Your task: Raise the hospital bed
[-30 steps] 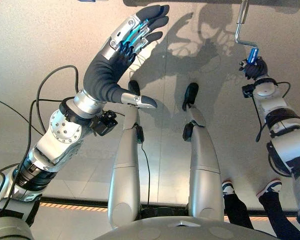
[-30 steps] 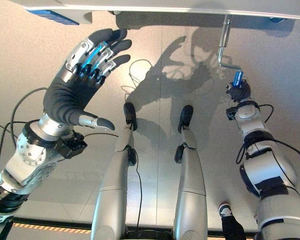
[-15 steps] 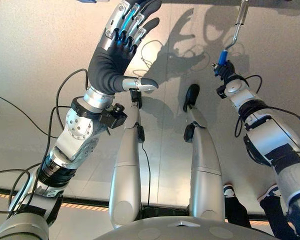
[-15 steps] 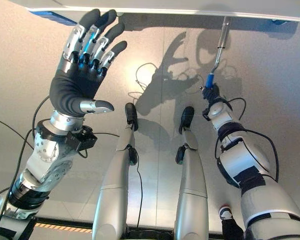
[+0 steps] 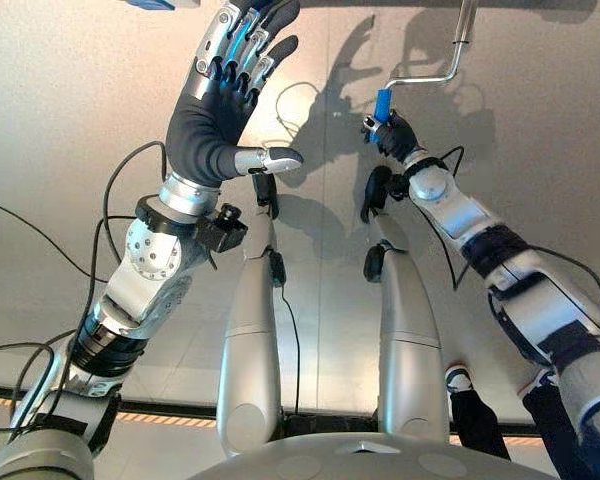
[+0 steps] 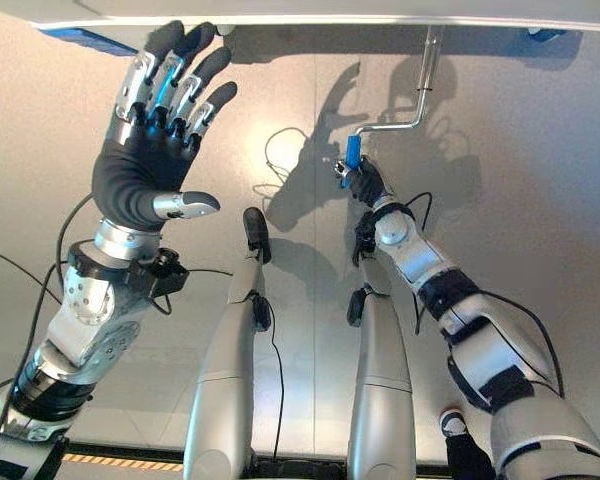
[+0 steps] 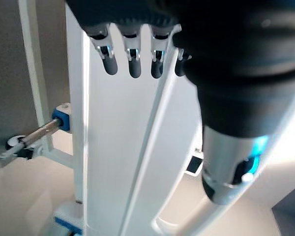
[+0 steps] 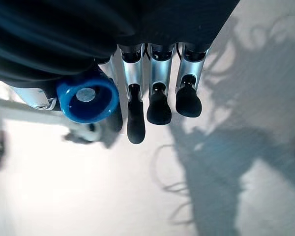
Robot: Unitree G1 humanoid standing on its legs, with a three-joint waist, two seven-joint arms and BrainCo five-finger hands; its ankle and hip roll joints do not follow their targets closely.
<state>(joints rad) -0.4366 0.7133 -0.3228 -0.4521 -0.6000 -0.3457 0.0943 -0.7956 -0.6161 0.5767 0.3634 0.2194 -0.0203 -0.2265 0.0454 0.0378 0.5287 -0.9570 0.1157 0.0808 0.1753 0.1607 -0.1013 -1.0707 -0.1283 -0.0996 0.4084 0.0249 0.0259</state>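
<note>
The hospital bed's white frame [image 6: 280,12] runs along the far edge, and it also shows as white panels [image 7: 113,147] past my left hand's fingers. A bent metal crank [image 5: 435,77] hangs from the frame and ends in a blue grip [image 5: 383,103]. My right hand [image 5: 397,133] is shut on that grip, whose round blue end [image 8: 87,96] sits beside the fingers [image 8: 159,105]. The crank arm points left from its shaft. My left hand [image 5: 220,105] is raised at the far left, open and holding nothing, with its fingertips near the bed's edge.
A blue fitting [image 6: 80,38] sits under the bed frame above my left hand. A person's shoes and dark trouser legs [image 5: 460,385] stand at the near right. A striped orange tape line [image 5: 10,400] crosses the floor in front.
My right hand has swung the blue grip leftward, so the crank arm now points left instead of right. My left hand has stayed about where it was.
</note>
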